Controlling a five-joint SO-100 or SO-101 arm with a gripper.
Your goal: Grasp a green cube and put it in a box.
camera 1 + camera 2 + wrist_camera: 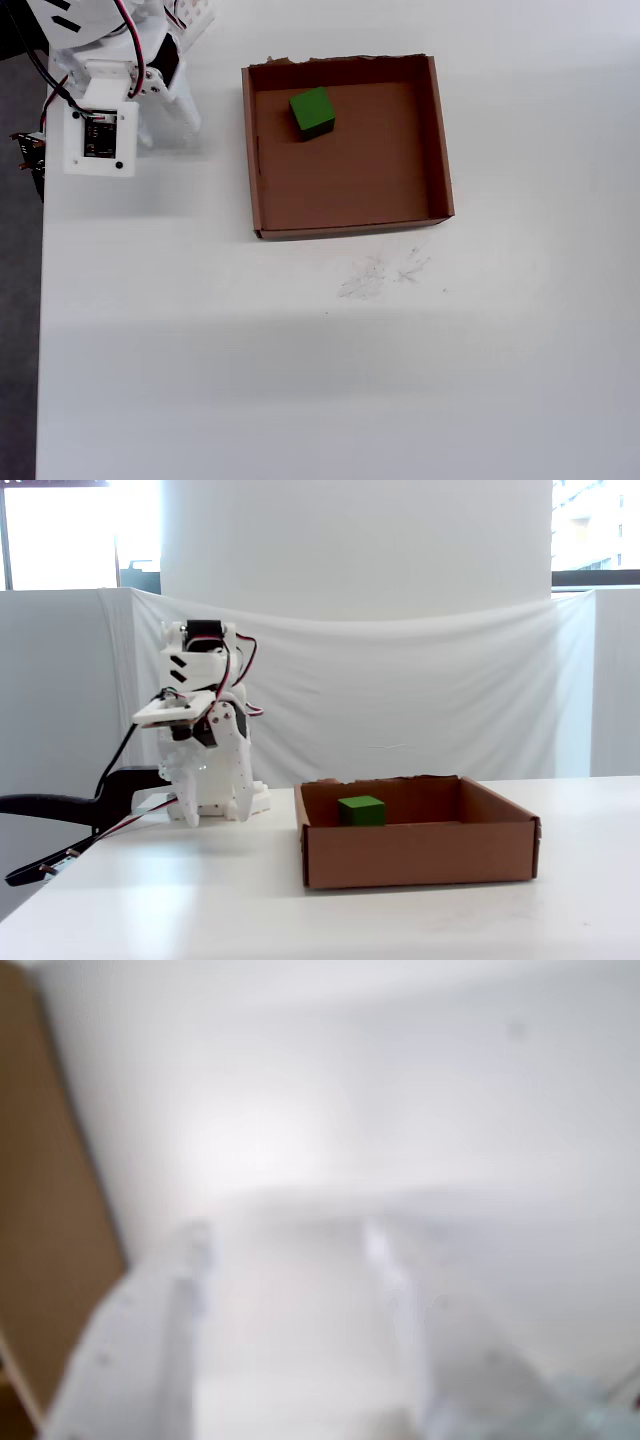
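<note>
In the fixed view the white table [250, 900] runs from the foreground up to the box [420, 855], a shallow brown cardboard tray whose front wall faces the camera. Behind that wall, inside the tray, sits the green cube [361, 810], resting on the tray floor toward the left rear. The overhead view agrees: the cube [311, 111] lies in the box [437, 140] near the ragged upper rim and closer to the left wall than the right, touching neither wall as far as can be seen.

Further back and to the left in the fixed view stands the white arm [205, 750], folded down over its base, well apart from the box. From above, the arm [100, 90] occupies the upper left corner of the table, with red and black wires looping over it.

The wrist view is heavily blurred — two pale fingers [130, 1350] reach up from the lower edge over the white table, a clear gap between them and nothing held there, so the gripper [290, 1240] stands apart and empty. A brown strip along the left edge is too blurred to identify.
</note>
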